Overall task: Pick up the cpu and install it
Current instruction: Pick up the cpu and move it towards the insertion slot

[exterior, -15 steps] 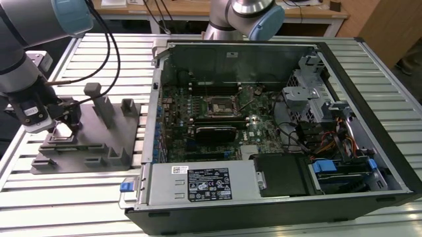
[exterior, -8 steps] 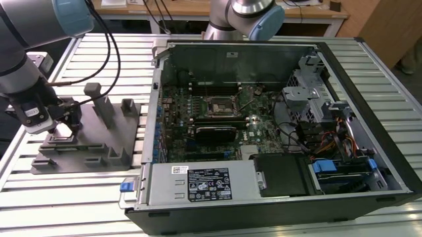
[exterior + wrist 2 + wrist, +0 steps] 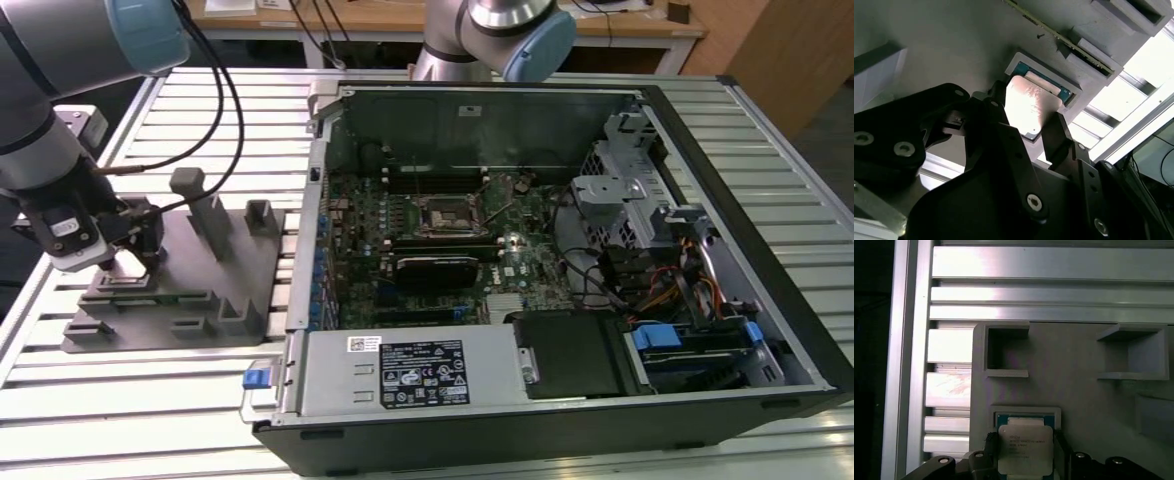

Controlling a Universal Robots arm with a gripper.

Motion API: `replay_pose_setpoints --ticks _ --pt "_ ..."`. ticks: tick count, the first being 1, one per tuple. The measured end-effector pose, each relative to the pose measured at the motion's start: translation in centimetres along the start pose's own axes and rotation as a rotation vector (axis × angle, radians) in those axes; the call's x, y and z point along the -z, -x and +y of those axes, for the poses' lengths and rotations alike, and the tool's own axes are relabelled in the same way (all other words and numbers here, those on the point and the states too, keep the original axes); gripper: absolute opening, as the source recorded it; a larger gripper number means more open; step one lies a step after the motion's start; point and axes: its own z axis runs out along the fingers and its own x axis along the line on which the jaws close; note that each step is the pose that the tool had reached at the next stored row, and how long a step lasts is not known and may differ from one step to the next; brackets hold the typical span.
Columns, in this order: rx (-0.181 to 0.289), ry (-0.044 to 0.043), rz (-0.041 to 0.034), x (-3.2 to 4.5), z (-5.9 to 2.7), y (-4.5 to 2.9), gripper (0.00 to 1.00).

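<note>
gripper (image 3: 131,262): jaws clamped on cpu (image 3: 1025,450) edges
location: over holder block (image 3: 227,285) pocket
cut off: one cpu edge, first wrist view

exterior view: high, wide over case (image 3: 481,120) and holder (image 3: 147,330) | both wrist views: close on cpu (image 3: 1025,450) (image 3: 1026,107)

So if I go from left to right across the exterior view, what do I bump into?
Grey holder block → then, inside the computer case, silver socket frame → silver drive cage.
</note>
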Motion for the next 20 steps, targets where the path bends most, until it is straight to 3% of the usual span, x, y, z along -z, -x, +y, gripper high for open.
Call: replay_pose_setpoints --ticks 11,20 --pt "0.0 -0.0001 0.0003 2.71 0.19 -0.06 0.53" --pt "0.0 0.0006 0.0 4.08 0.29 -0.12 0.53"
